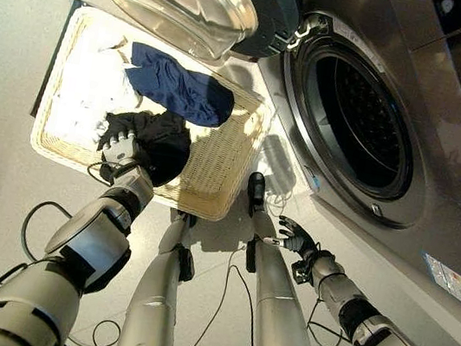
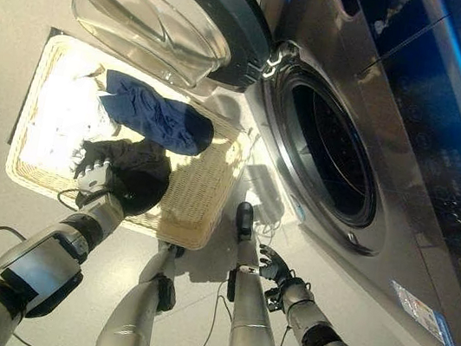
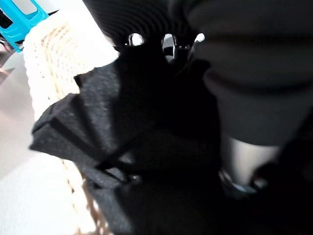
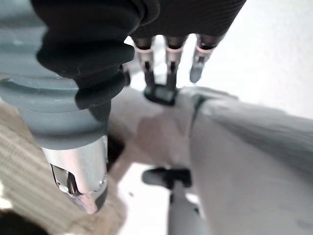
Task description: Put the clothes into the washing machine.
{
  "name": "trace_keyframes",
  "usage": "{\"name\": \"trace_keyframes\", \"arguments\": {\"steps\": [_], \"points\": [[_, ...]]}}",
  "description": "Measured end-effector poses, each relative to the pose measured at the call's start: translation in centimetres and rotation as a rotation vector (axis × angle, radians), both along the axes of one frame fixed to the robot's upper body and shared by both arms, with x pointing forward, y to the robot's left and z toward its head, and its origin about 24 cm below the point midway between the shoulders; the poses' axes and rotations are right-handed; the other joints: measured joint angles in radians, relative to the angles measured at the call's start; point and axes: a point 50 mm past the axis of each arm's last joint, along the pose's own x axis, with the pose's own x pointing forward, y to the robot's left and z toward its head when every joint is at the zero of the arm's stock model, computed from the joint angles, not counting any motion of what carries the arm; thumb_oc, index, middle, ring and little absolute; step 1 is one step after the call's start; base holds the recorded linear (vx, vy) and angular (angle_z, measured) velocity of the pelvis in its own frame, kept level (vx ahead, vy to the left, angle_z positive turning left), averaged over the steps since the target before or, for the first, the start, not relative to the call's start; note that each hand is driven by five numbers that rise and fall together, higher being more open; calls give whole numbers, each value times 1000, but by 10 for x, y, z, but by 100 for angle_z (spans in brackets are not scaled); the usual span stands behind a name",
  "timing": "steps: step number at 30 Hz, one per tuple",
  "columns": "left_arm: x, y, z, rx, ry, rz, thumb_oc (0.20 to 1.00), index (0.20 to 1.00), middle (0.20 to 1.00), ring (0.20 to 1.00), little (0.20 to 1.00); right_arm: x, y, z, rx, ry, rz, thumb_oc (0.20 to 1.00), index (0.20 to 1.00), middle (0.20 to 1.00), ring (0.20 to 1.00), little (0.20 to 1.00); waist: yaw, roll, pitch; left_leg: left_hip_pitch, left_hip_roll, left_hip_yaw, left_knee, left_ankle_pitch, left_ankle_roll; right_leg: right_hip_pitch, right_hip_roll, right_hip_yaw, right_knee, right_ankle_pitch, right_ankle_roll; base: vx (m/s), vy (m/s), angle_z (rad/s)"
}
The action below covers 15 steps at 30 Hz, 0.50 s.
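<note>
Left robot hand (image 1: 120, 149) clutching black garment (image 1: 164, 147) inside basket (image 1: 210, 189), right robot hand (image 1: 298, 235) relaxed, washer drum (image 1: 361, 123) open

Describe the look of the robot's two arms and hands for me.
Both arms are silver-grey shells with black joint sections. The left hand and right hand each wear a dark ribbed cover over the palm and thumb base. The fingers are silver with dark tips.
</note>
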Motion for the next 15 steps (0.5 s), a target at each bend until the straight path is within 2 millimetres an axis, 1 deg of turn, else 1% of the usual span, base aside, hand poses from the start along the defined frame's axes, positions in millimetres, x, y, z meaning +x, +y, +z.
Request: {"name": "trace_keyframes", "arguments": {"steps": [1,2,3,4,6,9,11,14,15], "points": [[2,8,13,35,-21,18,300,300,300,300,300,1,3,3,19,-14,5,1000,1000,1000,1000,1000,-3,-11,-16,-22,-3,-1,3,0,1,-25,-1,3,6,1,1,27,-35,1],[4,9,19,44,-31,17,200,200,200,200,200,2,4,4,31,-16,2,1000,1000,1000,1000,1000,-4,-12,-16,-27,-5,-3,4,0,1,-28,-3,3,5,1,2,29,-47,1],[4,9,20,57,-28,13,200,200,200,200,200,2,4,5,36,-18,1,1000,1000,1000,1000,1000,-5,-13,-16,-29,-5,-3,4,0,0,-30,-4,3,4,1,2,23,-41,1],[4,10,23,156,3,8,200,200,200,200,200,2,5,5,58,-18,-4,1000,1000,1000,1000,1000,-7,-22,-29,-52,-6,-2,4,0,1,-55,-4,3,8,1,2,0,0,0],[5,13,30,180,2,33,200,200,200,200,200,4,6,8,73,-30,-9,1000,1000,1000,1000,1000,-7,-19,-39,-72,-6,-3,3,2,3,-78,-5,3,13,2,3,0,0,0],[5,15,32,152,-6,54,200,200,200,200,200,5,7,9,80,-36,-8,1000,1000,1000,1000,1000,-14,-20,-39,-78,-5,-4,6,2,3,-84,-5,3,21,1,3,-1,-44,1],[4,18,32,109,-38,79,200,200,200,200,200,5,8,11,86,-44,-6,1000,1000,1000,1000,1000,-23,-20,-39,-88,-4,-16,12,2,3,-91,-4,-1,26,0,2,2,-59,2],[4,20,33,73,-98,91,200,200,200,200,200,5,8,11,101,-48,-21,1000,1000,1000,1000,1000,-20,-21,-49,-113,-6,-52,16,1,2,-112,2,-11,35,-1,1,0,-78,4],[4,22,34,-34,-162,104,200,200,200,200,200,5,8,11,104,-56,-29,1000,1000,1000,1000,1000,-15,-21,-49,-117,-6,-71,16,3,-1,-112,6,-17,34,-1,1,-11,-20,4]]}}
